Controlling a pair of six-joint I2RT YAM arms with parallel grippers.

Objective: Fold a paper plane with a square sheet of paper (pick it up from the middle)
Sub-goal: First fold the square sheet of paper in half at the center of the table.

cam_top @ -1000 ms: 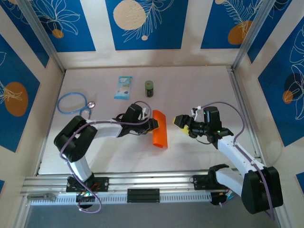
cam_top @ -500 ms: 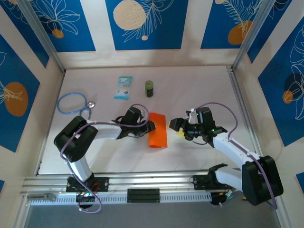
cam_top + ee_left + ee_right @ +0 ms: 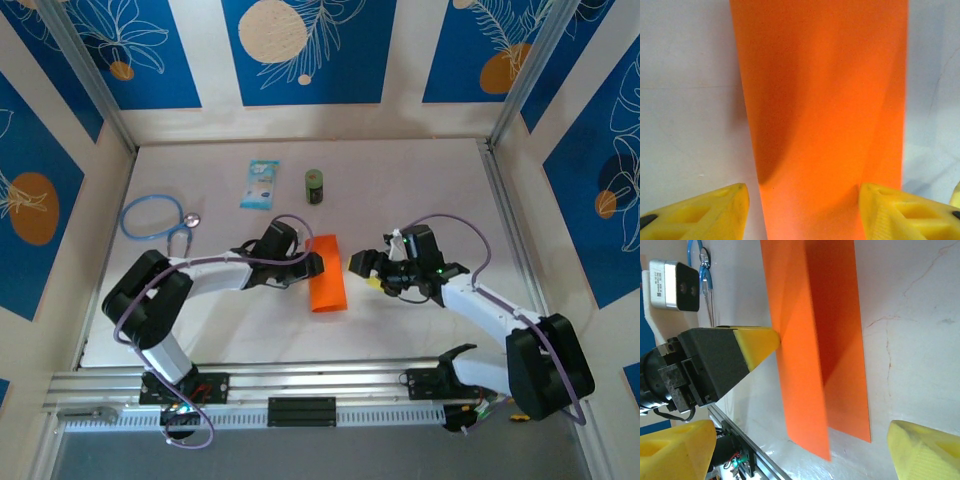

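Note:
The square sheet of paper (image 3: 327,275) is bright orange and lies folded over in the middle of the table, one flap lifted off the other (image 3: 810,340). My left gripper (image 3: 313,264) sits at its left edge, open. In the left wrist view the paper (image 3: 825,100) runs between the yellow fingertips (image 3: 720,210); the left one stands clear of it, the right one overlaps its edge. My right gripper (image 3: 358,266) hangs just right of the paper, open wide (image 3: 802,440), with nothing between its fingers. One left-gripper fingertip (image 3: 760,342) touches the folded edge. No dart shape shows.
A light-blue packet (image 3: 261,184) and a small green can (image 3: 315,186) stand at the back. A blue stethoscope (image 3: 150,216) lies at the far left. The aluminium rail (image 3: 300,385) runs along the near edge, well clear of the paper's lower end.
The right gripper has moved left, closer to the paper. The paper has shifted slightly left and lies flatter, with the left gripper following it.

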